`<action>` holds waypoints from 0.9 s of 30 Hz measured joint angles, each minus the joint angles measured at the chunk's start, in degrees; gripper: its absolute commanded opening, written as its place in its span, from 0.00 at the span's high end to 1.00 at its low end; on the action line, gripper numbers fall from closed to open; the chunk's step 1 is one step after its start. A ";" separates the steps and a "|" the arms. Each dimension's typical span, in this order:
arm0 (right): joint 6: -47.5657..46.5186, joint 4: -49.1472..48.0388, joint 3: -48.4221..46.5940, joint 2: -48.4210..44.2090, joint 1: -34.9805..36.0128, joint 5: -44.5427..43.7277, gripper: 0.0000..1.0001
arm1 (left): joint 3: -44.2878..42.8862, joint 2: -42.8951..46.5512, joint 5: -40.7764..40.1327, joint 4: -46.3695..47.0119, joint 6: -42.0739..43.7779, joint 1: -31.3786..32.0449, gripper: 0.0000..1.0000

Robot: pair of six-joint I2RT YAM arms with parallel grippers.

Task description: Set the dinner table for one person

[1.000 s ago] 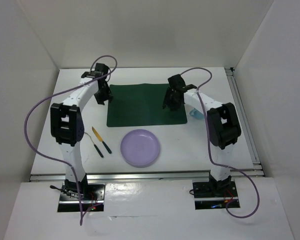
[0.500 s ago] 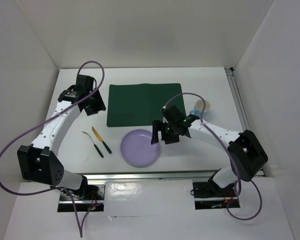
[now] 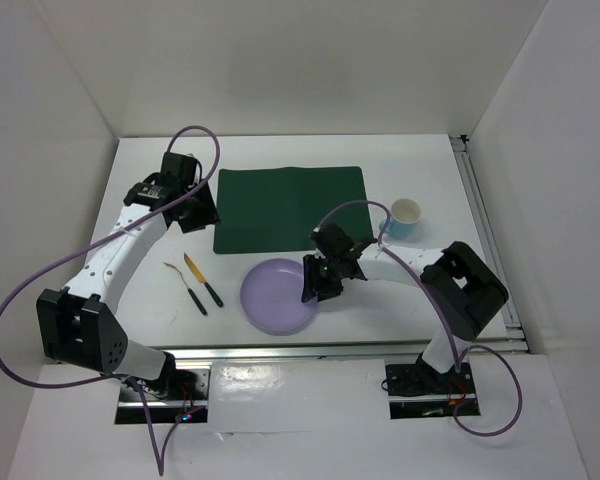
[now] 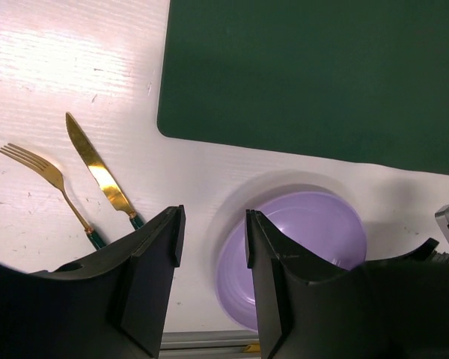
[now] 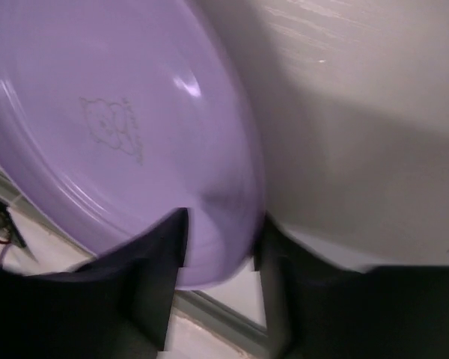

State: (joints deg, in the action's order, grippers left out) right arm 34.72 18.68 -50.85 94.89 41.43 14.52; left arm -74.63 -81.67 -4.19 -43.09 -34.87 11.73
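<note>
- My left gripper hovers over the white dinner table, its fingers spread with nothing between them.
- My right gripper straddles the right rim of the purple plate; I cannot tell whether it pinches.
- The plate lies just in front of the green placemat.
- A fork and a knife lie left of the plate.
- A cup stands right of the placemat.

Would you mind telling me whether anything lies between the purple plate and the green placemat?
Nothing visible does: the purple plate lies just short of the green placemat's near edge. The right gripper straddles the plate's right rim.
</note>
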 measured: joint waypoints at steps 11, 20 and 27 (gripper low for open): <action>-0.66 7.13 -4.44 -3.61 -1.99 -5.16 1.00 | -0.28 0.00 -1.79 -0.44 0.09 0.00 0.45; -2.86 11.32 -35.23 9.51 -17.46 -5.51 1.00 | -2.27 0.00 -5.05 -1.75 -1.84 0.00 0.44; -0.09 12.15 -47.06 26.75 -20.22 -4.11 1.00 | -3.06 0.00 -6.45 -3.69 -1.20 -0.87 0.41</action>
State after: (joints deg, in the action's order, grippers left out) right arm 34.63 30.83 -97.91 121.64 21.21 10.41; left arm -77.69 -81.67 -10.63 -46.78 -36.07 10.85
